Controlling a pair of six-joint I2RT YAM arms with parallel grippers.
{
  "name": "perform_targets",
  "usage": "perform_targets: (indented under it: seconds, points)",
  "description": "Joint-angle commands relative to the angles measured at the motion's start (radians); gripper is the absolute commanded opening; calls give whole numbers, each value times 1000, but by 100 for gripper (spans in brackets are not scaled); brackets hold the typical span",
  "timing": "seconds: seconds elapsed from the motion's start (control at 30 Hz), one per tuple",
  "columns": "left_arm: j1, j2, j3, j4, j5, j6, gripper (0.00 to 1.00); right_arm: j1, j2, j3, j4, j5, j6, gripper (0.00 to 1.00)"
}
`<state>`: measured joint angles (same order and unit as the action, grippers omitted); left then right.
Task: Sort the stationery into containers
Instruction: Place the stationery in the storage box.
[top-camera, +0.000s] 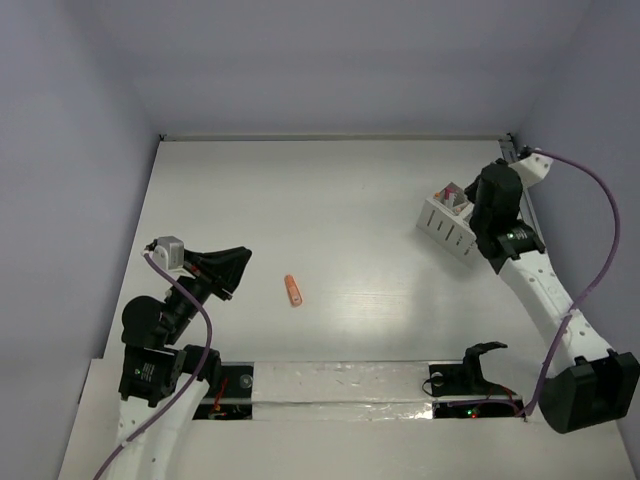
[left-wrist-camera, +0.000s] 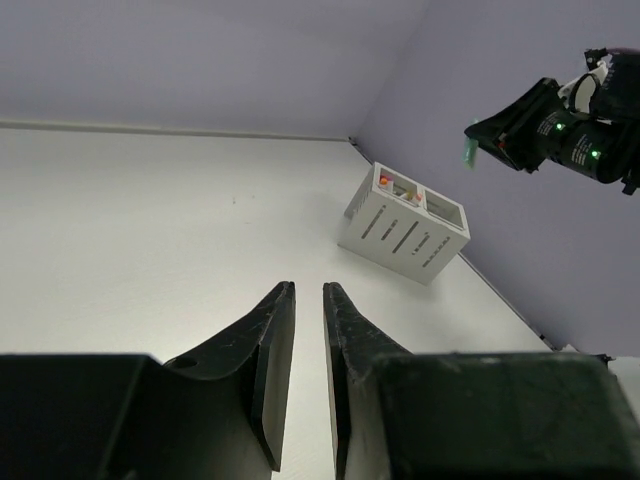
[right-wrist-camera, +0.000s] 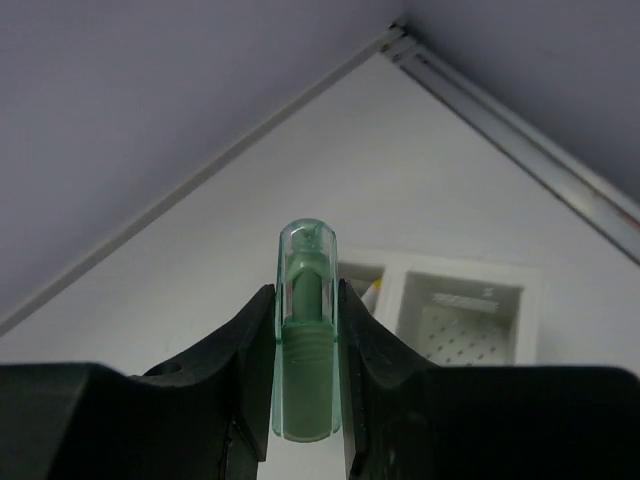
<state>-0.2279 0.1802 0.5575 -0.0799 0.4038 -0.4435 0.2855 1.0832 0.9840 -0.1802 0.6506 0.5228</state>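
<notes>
My right gripper (right-wrist-camera: 305, 300) is shut on the stubby mint-green marker (right-wrist-camera: 305, 330), cap end pointing away, held just above the white organiser box (right-wrist-camera: 470, 300). In the top view the right gripper (top-camera: 492, 215) hangs over the box (top-camera: 446, 226) at the right side of the table; pink and orange tips show in its far compartment. A stubby orange marker (top-camera: 293, 290) lies on the table middle-left. My left gripper (top-camera: 236, 268) is nearly shut and empty, left of the orange marker. The left wrist view shows its fingers (left-wrist-camera: 275, 340) a narrow gap apart and the box (left-wrist-camera: 405, 225) beyond.
A metal rail (right-wrist-camera: 520, 130) runs along the table's right edge near the box. Purple walls enclose the table on the far, left and right sides. A taped strip (top-camera: 340, 385) lies along the near edge between the arm bases.
</notes>
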Motion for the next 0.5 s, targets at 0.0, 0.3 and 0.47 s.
perform_targets:
  seconds: [0.0,0.3,0.47]
  points:
    - [-4,-13,27,42,4,6,15,-127,67,-16,39,27,-76,5]
    - [-4,-13,27,42,6,8,15,-232,218,-2,73,87,-155,6]
    - [-4,-8,27,42,6,6,15,-244,227,-22,73,70,-156,8]
